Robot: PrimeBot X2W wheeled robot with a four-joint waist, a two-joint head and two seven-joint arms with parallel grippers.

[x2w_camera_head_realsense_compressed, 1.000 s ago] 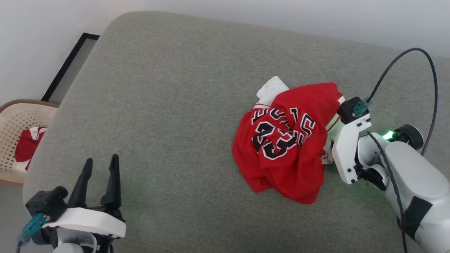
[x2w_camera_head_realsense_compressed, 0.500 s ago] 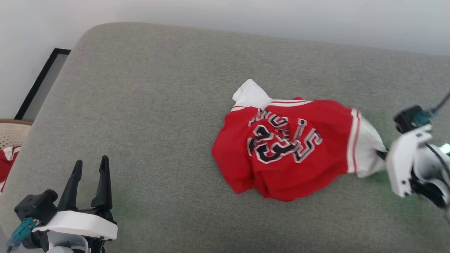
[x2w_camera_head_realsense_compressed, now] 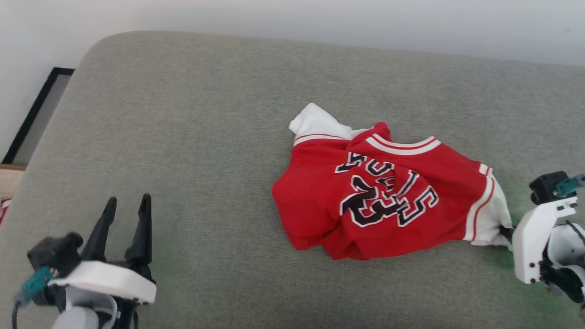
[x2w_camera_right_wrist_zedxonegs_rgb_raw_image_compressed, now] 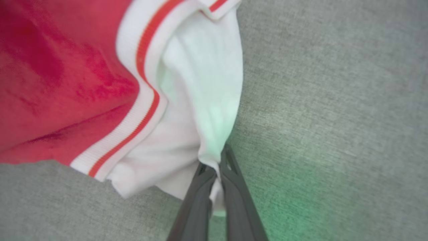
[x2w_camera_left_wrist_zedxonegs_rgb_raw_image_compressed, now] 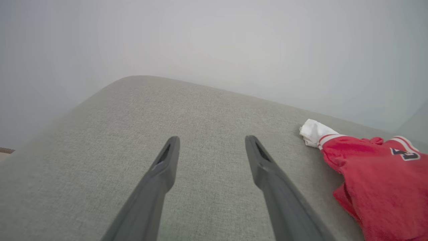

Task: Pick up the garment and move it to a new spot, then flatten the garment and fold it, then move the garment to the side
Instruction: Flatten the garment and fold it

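The garment (x2w_camera_head_realsense_compressed: 384,201), a red jersey with white sleeves, striped trim and a black "23", lies crumpled on the grey cushion (x2w_camera_head_realsense_compressed: 205,137), right of centre. My right gripper (x2w_camera_head_realsense_compressed: 505,230) sits at the garment's right end, shut on the white sleeve (x2w_camera_right_wrist_zedxonegs_rgb_raw_image_compressed: 200,100); in the right wrist view the gripper (x2w_camera_right_wrist_zedxonegs_rgb_raw_image_compressed: 215,165) pinches the sleeve's edge between its dark fingers. My left gripper (x2w_camera_head_realsense_compressed: 128,210) stands open at the lower left, well clear of the shirt. Its left wrist view shows the gripper (x2w_camera_left_wrist_zedxonegs_rgb_raw_image_compressed: 210,142) over bare cushion, with the garment (x2w_camera_left_wrist_zedxonegs_rgb_raw_image_compressed: 378,180) off to the right.
A pale wall (x2w_camera_head_realsense_compressed: 320,18) runs behind the cushion. A black-framed panel (x2w_camera_head_realsense_compressed: 32,114) leans at the far left, beside the edge of a wicker basket (x2w_camera_head_realsense_compressed: 9,176) with a bit of red cloth at the frame's edge.
The camera has swung right. My right gripper has pulled the sleeve out to the right, stretching the bunched garment wider across the cushion. The left gripper has stayed open in place.
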